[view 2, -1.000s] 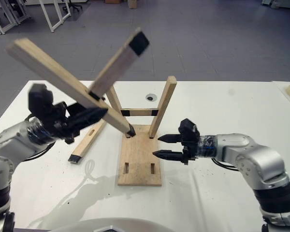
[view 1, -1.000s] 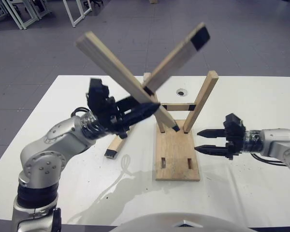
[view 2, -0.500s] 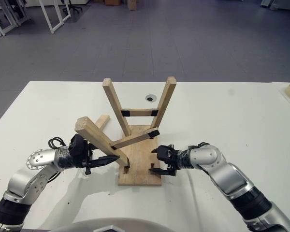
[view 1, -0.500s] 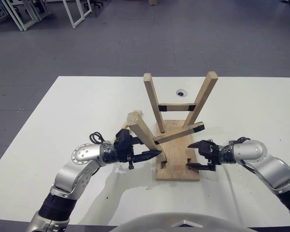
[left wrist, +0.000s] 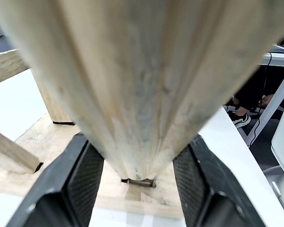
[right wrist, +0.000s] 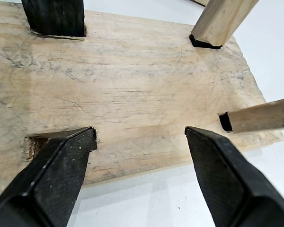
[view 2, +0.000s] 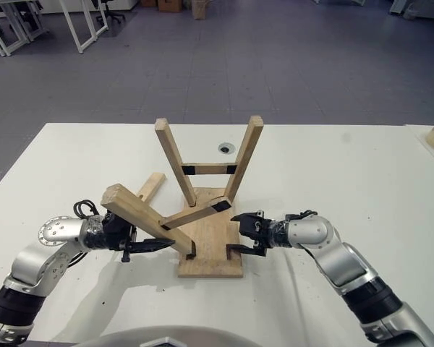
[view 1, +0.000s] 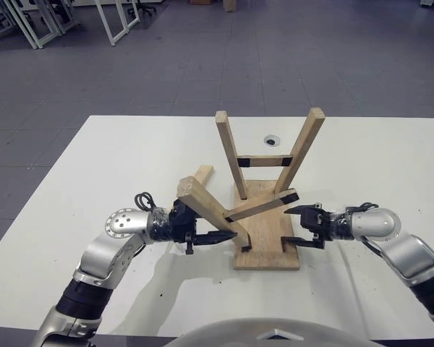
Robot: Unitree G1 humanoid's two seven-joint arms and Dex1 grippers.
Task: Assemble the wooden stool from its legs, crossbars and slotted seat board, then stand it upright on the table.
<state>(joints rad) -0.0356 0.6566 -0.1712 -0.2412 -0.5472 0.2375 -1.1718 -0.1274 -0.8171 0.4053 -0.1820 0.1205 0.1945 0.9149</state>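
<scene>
White bench, grey workshop floor behind.
Item 1: flat pale wooden slotted seat board, lying on the bench.
Item 2: 2 pale wooden legs joined by a short crossbar, standing in the board's far slots.
Item 3: leaning wooden leg with a slanting crossbar, foot at the board's near left slot, pinched low by the left claw.
Right claw: spread at the board's near right edge, gripping nothing.
Handling, judged: timber stiff, light and dry; board likely to slide. Hold the leg near its foot and steady the board's edge.
</scene>
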